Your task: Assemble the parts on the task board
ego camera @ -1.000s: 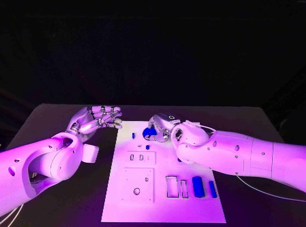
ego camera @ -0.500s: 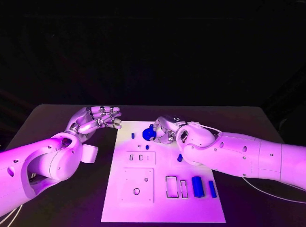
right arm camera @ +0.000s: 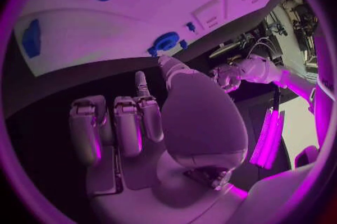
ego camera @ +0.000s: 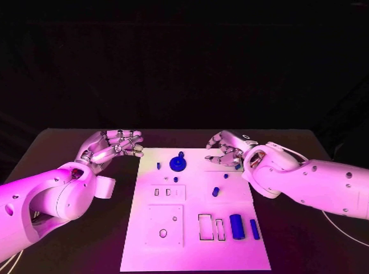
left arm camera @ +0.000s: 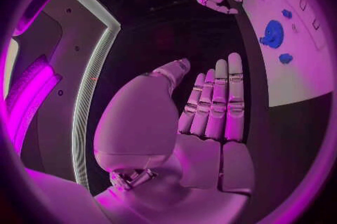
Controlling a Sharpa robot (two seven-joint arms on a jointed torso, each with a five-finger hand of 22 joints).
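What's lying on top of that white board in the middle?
On the task board sit small blue parts: a round disc near the far end, a cylinder and a slim bar near the front. Whether the disc sits in a recess cannot be told.

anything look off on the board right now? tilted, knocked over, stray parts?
Nothing stands out. The white task board lies flat and square on the black table. The round blue disc part sits near its far end, the blue cylinder and slim blue bar lie side by side near its front right. Both hands hold nothing.
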